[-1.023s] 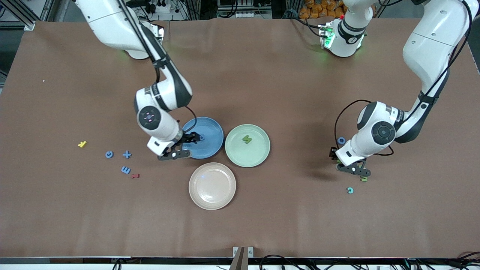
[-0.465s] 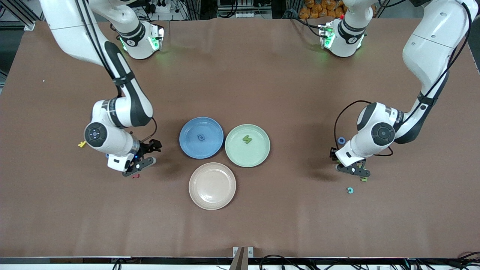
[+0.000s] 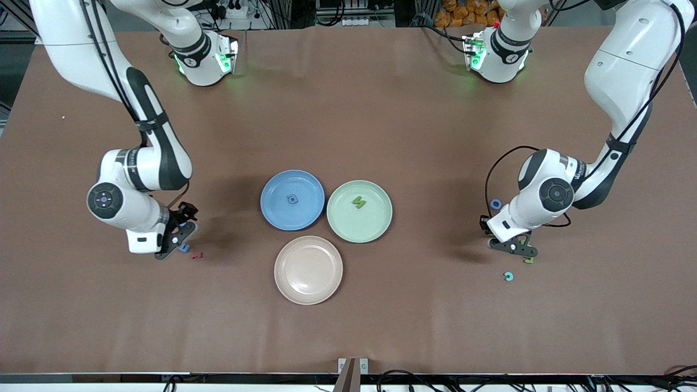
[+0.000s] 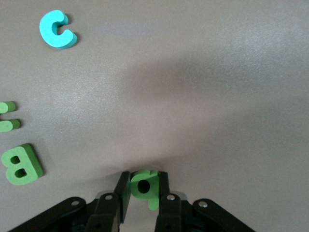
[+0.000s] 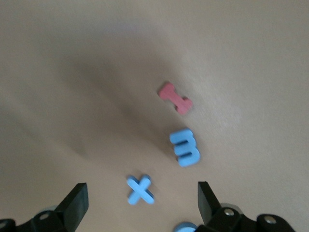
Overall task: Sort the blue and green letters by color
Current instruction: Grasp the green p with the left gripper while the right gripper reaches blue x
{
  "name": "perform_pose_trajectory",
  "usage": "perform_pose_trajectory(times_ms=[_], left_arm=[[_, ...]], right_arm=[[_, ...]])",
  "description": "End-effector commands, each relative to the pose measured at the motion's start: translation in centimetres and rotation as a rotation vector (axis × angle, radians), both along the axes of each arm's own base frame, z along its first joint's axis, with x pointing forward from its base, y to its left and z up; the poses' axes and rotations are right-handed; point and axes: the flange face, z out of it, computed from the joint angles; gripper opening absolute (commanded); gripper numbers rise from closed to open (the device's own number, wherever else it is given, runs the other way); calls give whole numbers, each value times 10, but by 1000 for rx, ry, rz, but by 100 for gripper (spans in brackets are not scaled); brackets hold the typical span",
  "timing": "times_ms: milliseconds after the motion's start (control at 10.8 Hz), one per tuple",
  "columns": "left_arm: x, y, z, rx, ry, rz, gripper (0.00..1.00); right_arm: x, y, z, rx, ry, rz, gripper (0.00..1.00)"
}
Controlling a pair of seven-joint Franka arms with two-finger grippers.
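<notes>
My left gripper (image 4: 143, 193) is down at the tabletop (image 3: 348, 109) near the left arm's end, clamped on a green letter (image 4: 145, 186); wrist cam shows the piece pinched between both fingers. Beside it on the tabletop: a green B (image 4: 21, 164), another green piece (image 4: 8, 116) cut off at the frame edge, and a teal C (image 4: 57, 30) well apart from the rest. Front cam shows a blue ring letter (image 3: 495, 203) just beside the left arm's wrist. My right gripper (image 5: 142, 205) hangs low over the letter cluster toward the right arm's end, jaws spread wide, nothing between them. Under it: a blue X (image 5: 140, 189), a blue E-shaped letter (image 5: 185, 147), a dark red letter (image 5: 175, 98), plus one more blue piece (image 5: 185, 227) barely in frame. Mid-tabletop: blue plate (image 3: 272, 209) with one small blue letter (image 3: 292, 199) in it, green plate (image 3: 375, 223) with a green S-like letter (image 3: 358, 202) in it, pink plate (image 3: 308, 269) nearer the front camera.
</notes>
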Motion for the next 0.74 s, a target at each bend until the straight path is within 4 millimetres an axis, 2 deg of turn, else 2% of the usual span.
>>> perform_pose_trajectory(times_ms=[0,93,186,465,651], left_arm=[[3,0,3,4,-19,-16,0],[3,-6,8,-5,-23,-14,0],[0,-23,14,-21,-24,-32,0],[-12,-83,36,-100,-15,26,0],[-27,-130,42,-112,-10,84,0]], right_arm=[[-20,-12,-20,-2,-1,48,100],[-29,-13,-31,1,-32,51,100],[-34,-13,-37,2,-47,53,100],[-34,-17,-43,3,-47,80,100],[-35,-20,-46,3,-46,77,100]])
